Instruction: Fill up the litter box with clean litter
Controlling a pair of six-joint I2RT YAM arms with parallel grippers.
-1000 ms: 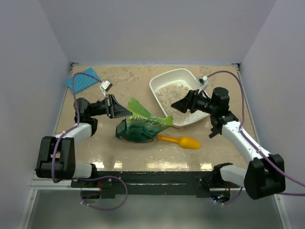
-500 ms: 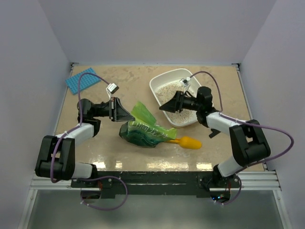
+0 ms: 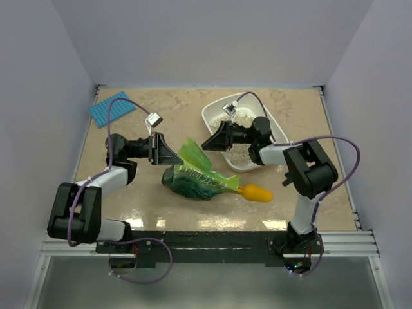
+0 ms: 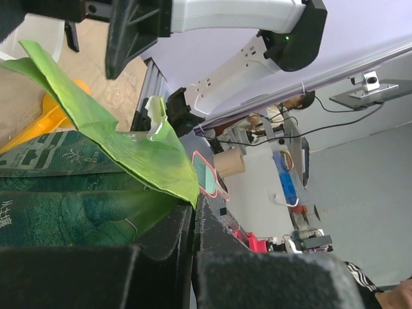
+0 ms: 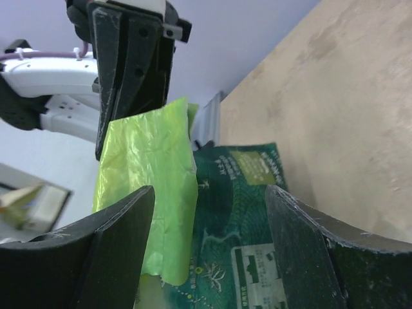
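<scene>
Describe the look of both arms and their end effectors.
Both arms, left arm and right arm, have white links and black joints. The left end effector and right end effector are black wedges with flat fingers. A purple cable runs along each arm.

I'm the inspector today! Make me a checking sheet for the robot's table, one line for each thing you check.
Surface: beige marbled table, glossy.
Job's things: white litter box at the back right, clean litter inside it; green bag of clean litter standing in the middle, held up by its top edge.
Clutter: orange scoop beside the green bag, handle hidden by the bag; blue mat in the back left corner.
Grippers: left gripper shut on the green bag's top edge; right gripper open, fingers pointing at that edge.
Cables: purple cables loop over both arms.
Surroundings: plain grey walls on three sides.
</scene>
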